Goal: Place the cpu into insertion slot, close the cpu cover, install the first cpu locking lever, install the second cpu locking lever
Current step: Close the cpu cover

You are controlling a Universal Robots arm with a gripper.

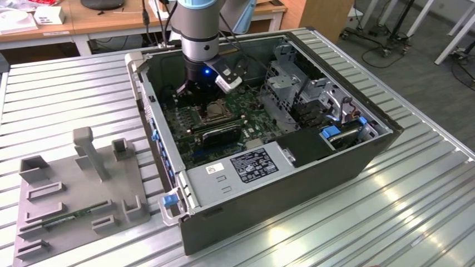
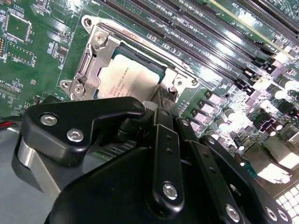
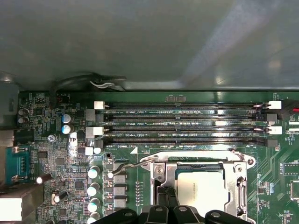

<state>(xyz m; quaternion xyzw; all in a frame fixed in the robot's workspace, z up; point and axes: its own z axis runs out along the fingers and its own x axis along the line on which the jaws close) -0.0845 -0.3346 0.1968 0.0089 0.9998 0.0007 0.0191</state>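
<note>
Already partway: cpu [image 1: 216, 111], upper middle of the exterior view, seated in insertion slot [image 3: 201, 168], cpu cover [image 3: 241, 186] down over it. Locking lever [image 3: 128, 165] seemingly still unlatched. Gripper [image 3: 167, 205] pinched narrow, empty, just beside the cover.

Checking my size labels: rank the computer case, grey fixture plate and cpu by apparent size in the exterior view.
1. computer case
2. grey fixture plate
3. cpu, by far the smallest
Nearness does not blur this order.

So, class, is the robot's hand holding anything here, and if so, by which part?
It cannot be told. The hand is down at one edge of the cpu cover, beside the cpu, but any contact there is hidden.
</note>
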